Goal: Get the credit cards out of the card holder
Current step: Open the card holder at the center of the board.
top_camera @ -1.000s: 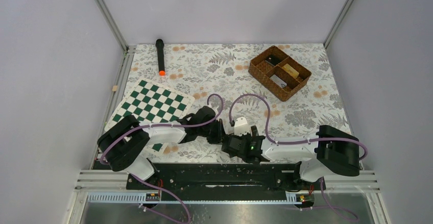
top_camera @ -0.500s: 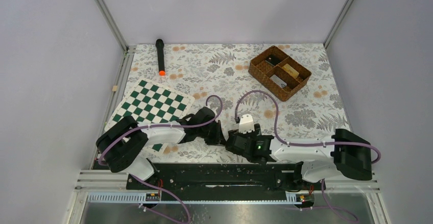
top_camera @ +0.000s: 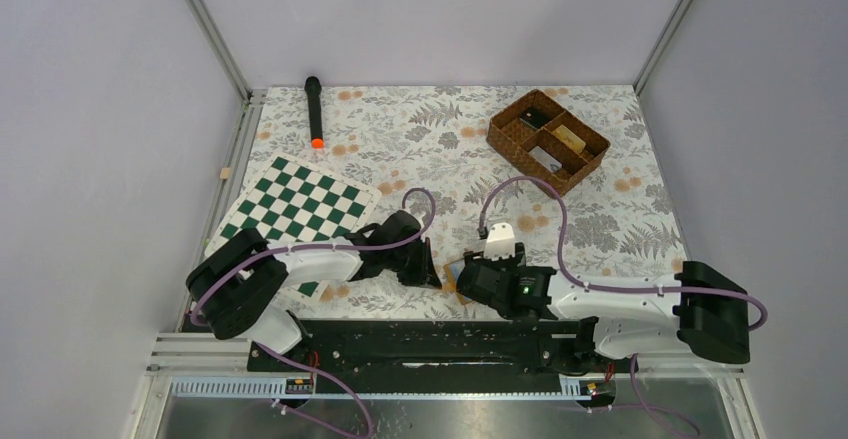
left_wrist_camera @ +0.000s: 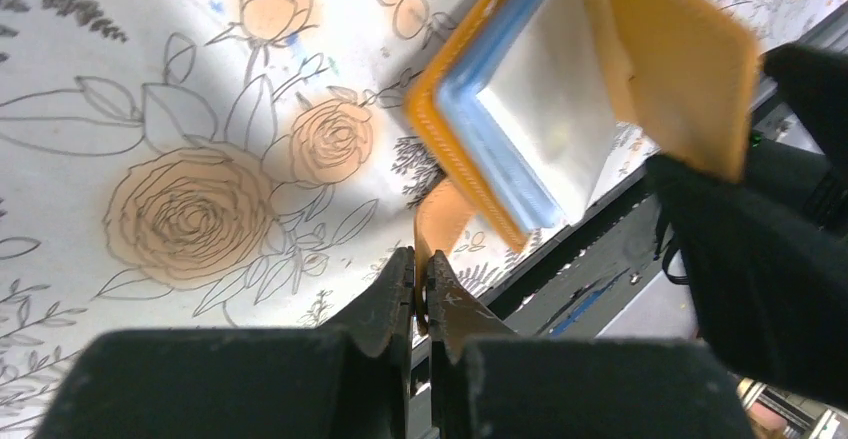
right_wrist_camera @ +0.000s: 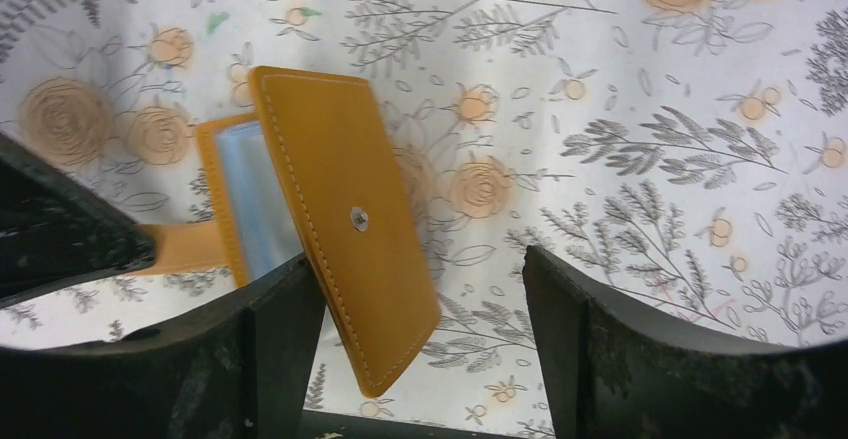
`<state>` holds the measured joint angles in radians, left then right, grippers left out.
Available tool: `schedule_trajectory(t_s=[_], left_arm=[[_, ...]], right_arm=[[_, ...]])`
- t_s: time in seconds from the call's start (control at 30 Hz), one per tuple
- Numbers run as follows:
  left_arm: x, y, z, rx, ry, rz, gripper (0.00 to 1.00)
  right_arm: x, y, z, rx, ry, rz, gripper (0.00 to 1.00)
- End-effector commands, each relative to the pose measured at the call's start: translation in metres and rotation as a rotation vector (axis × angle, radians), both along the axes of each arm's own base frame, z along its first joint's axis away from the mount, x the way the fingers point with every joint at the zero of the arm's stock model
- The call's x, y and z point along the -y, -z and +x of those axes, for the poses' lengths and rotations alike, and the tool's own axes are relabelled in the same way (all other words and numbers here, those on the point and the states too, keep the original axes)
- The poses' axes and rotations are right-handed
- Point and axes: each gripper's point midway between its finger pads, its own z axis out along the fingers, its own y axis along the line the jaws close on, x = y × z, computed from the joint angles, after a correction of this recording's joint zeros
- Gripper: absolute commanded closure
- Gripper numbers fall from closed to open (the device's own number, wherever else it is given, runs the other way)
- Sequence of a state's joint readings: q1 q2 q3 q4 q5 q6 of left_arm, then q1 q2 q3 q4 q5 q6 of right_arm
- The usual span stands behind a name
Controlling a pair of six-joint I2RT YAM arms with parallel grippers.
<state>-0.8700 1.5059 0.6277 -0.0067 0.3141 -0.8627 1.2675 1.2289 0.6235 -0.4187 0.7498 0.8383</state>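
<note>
Floral tabletop (top_camera: pixel 600 219). The chessboard (top_camera: pixel 300 202) lies at the left and the wicker basket (top_camera: pixel 515 162) at the far right. A black torch (top_camera: pixel 314 109) with an orange tip lies at the back left, just behind the chessboard. We cannot make out the small items in the basket compartments.

Both arms reach in low and meet near the front edge, at the middle of the tabletop.

The holder (right_wrist_camera: pixel 345 229) lies between the two grippers, close to the front edge. It is open: one half rests on the cloth and the other half, with its snap stud, stands tilted up.

The left gripper (left_wrist_camera: pixel 420 284) is clenched on the holder's strap (left_wrist_camera: pixel 442 221). We see the strap pinched between the fingertips, low over the cloth.

The right gripper (right_wrist_camera: pixel 420 269) has its jaws spread. The raised half sits between them, just beside one finger and apart from the other, so we record no grip here.

The blue card (right_wrist_camera: pixel 258 204) is inside the half on the cloth, framed by the orange edge. In the left wrist view a pale face lies next to it. We cannot tell whether that is a second card or a window.
</note>
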Motion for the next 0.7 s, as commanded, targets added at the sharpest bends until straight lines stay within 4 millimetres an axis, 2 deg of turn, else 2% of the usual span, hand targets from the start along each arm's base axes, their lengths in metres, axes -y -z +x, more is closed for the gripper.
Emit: schedule_trajectory(t_s=[0.0, 0.1, 0.37, 0.5, 0.67], left_arm=[[-0.006, -0.009, 0.008, 0.046, -0.004, 0.024, 1.0], [-0.011, -0.007, 0.009, 0.052, -0.007, 0.048, 1.0], [-0.018, -0.005, 0.012, 0.057, -0.013, 0.065, 1.0], [-0.02, -0.006, 0.013, 0.059, -0.015, 0.062, 1.0], [-0.021, -0.007, 0.013, 0.062, -0.013, 0.061, 1.0]], right_arm=[[0.035, 0.0, 0.009, 0.037, 0.097, -0.034, 0.24], [0.044, 0.009, 0.009, 0.012, 0.121, -0.015, 0.25], [0.046, 0.037, 0.005, -0.073, 0.14, 0.101, 0.33], [0.044, 0.031, 0.005, -0.079, 0.131, 0.122, 0.39], [0.035, 0.007, 0.005, -0.074, 0.103, 0.177, 0.56]])
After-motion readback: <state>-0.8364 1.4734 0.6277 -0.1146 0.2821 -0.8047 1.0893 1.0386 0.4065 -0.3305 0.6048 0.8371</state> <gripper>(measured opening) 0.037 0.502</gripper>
